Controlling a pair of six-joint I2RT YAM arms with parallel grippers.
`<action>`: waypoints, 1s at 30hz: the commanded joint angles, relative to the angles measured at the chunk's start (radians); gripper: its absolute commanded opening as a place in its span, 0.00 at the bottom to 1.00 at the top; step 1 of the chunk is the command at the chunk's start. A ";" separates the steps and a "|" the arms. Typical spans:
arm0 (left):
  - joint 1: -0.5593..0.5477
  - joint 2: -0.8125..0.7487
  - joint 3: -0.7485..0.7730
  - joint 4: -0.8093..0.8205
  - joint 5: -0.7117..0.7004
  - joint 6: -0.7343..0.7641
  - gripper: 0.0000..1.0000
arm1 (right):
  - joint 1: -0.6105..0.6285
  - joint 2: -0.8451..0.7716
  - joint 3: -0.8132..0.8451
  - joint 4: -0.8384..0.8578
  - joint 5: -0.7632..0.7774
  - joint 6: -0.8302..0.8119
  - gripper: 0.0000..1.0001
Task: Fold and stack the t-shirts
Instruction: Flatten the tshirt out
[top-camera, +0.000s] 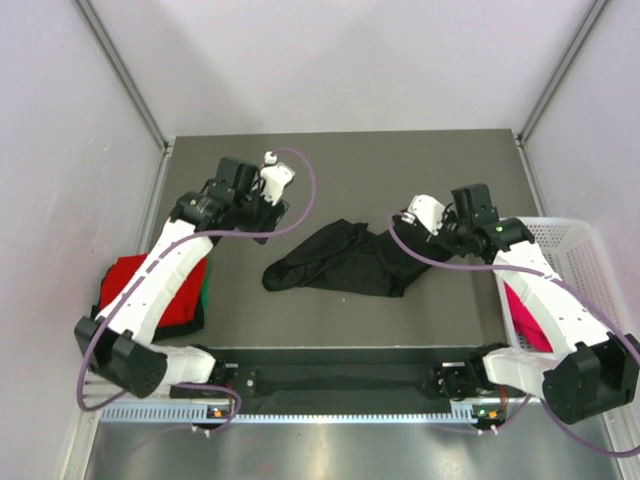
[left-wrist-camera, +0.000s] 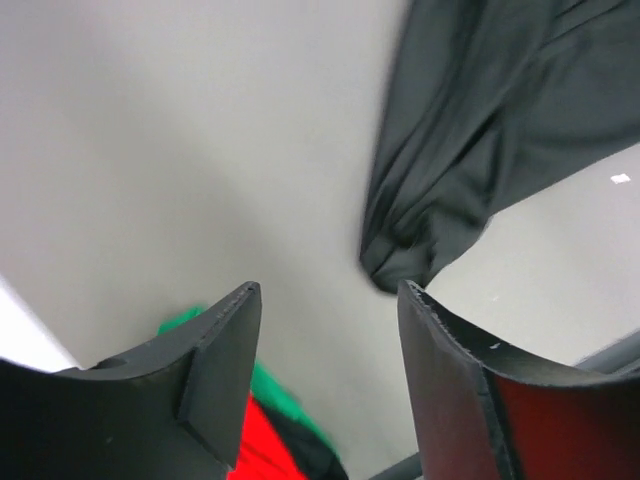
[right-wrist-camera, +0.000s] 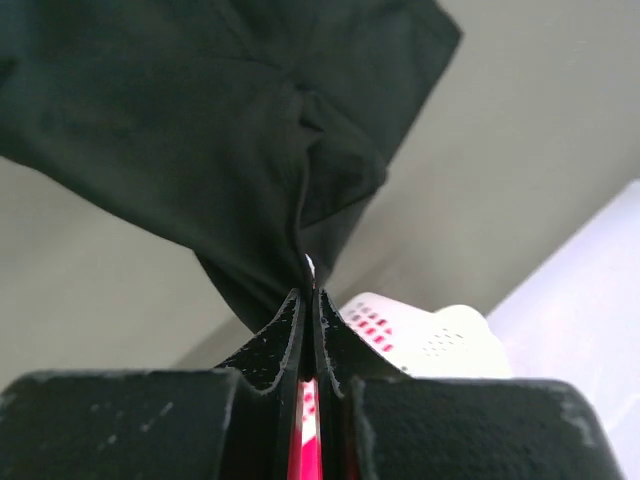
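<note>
Top external view, left to right: my left gripper (left-wrist-camera: 330, 290) hangs partly open and empty, near the loose left end of the black t-shirt (top-camera: 340, 260). The shirt lies bunched mid-table, its long axis running left to right. My right gripper (right-wrist-camera: 310, 295) has its jaws pinched tight on the right end. The free end is nearest the left arm, so I'd grab there next.

Black soft cloth t-shirt (top-camera: 340, 262): crumpled, stretched sideways across centre of dark table (top-camera: 350, 160), right end bunched and lifted. Red t-shirt (top-camera: 130, 280): folded, at table's left edge, atop green t-shirt (top-camera: 206, 288), only its rim showing. Magenta-pink t-shirt (top-camera: 525, 322): at table's right edge.
</note>
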 joint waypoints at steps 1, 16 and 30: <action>-0.005 0.192 0.137 0.045 0.161 0.027 0.61 | -0.011 0.008 0.004 -0.004 -0.060 0.057 0.00; -0.210 0.913 0.714 0.046 0.168 0.008 0.59 | -0.011 -0.012 -0.134 0.050 -0.100 0.153 0.00; -0.247 1.082 0.856 -0.003 0.194 -0.023 0.61 | -0.019 -0.018 -0.203 0.097 -0.103 0.142 0.00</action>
